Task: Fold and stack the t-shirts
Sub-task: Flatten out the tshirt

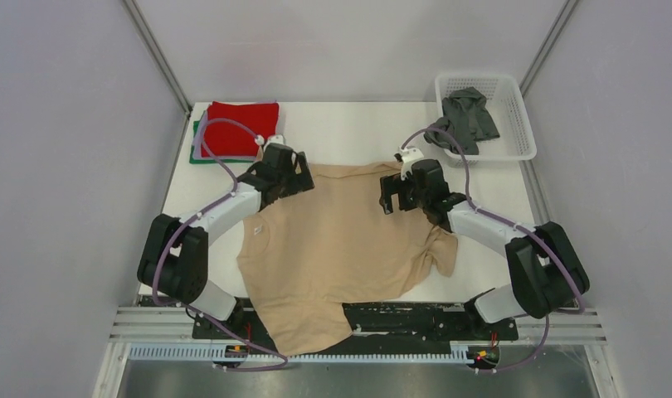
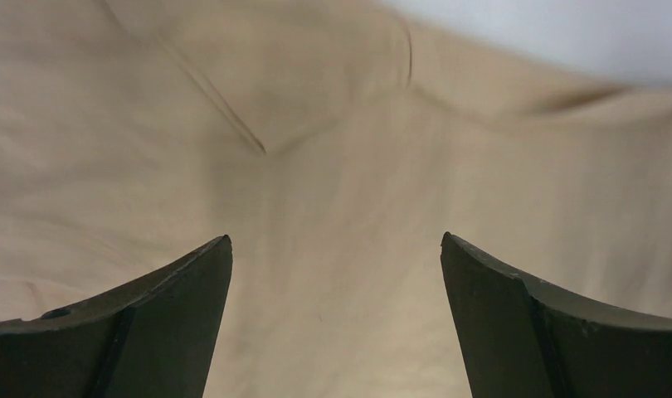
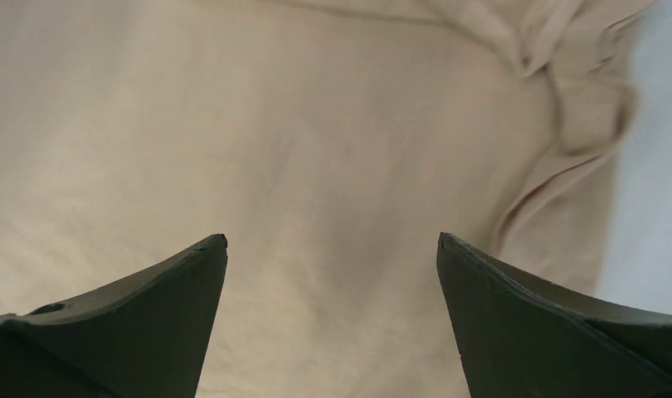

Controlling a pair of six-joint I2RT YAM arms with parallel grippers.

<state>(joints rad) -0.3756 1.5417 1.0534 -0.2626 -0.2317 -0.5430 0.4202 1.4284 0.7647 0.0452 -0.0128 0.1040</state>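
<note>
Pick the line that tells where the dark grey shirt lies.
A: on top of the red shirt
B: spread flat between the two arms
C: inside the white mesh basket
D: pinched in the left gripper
C: the dark grey shirt lies crumpled inside the white mesh basket, at the far right in the top view.

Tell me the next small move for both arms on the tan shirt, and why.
Probably lower both and pinch the cloth: the left claw and right claw are open over the far edge of the tan shirt, which lies spread out, unfolded.
</note>
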